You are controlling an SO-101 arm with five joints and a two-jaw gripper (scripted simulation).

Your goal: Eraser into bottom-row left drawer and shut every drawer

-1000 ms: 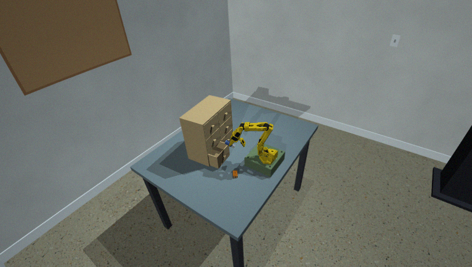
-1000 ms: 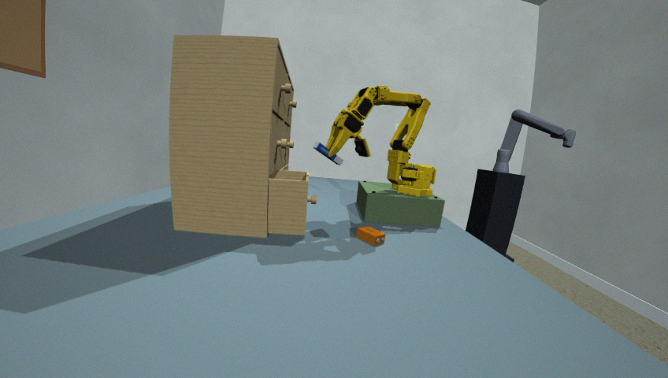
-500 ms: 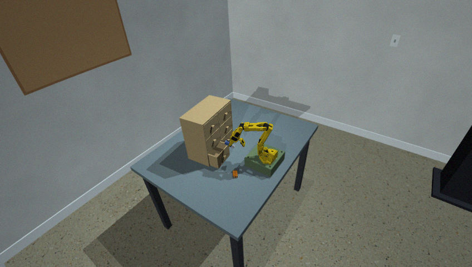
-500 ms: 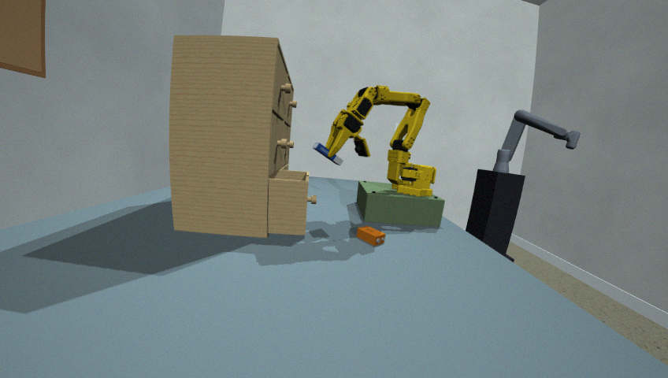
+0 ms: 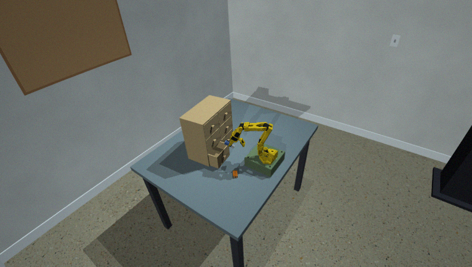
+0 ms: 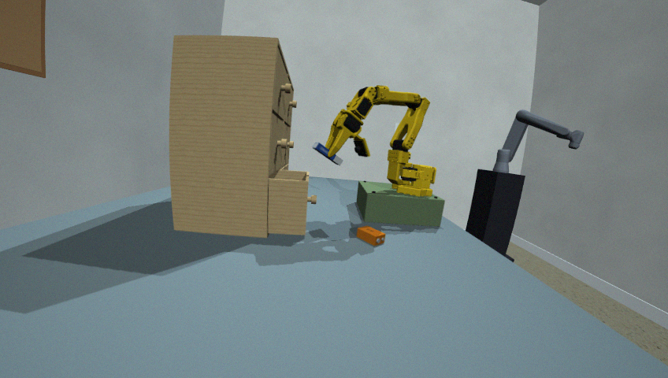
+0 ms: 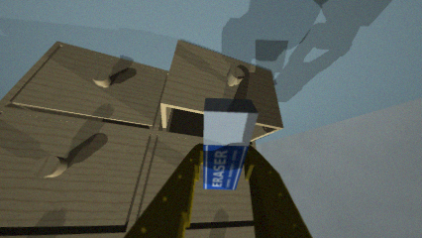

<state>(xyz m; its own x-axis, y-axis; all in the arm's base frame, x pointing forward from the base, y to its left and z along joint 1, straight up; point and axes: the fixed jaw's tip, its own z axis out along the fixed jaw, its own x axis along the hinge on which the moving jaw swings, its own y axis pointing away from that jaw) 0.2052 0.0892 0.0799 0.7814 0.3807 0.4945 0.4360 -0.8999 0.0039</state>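
Note:
The eraser [image 7: 228, 144], white with a blue sleeve, is between the fingers of my yellow gripper [image 7: 225, 166], which is shut on it. The gripper [image 6: 333, 150] holds the eraser [image 6: 327, 153] in the air in front of the wooden chest [image 6: 224, 135], about level with the middle row. The bottom left drawer [image 6: 287, 201] is pulled part way out, below the eraser and slightly towards the chest. In the wrist view its dark opening [image 7: 185, 121] shows just beyond the eraser's tip. The other drawers look shut. In the top view the gripper [image 5: 228, 142] hangs higher than the open drawer [image 5: 218, 158], out in front of it.
A small orange block [image 6: 370, 235] lies on the table between the chest and my green base [image 6: 399, 209]; it also shows in the top view [image 5: 235, 173]. A black stand with a grey arm [image 6: 496, 210] stands off the table's right side.

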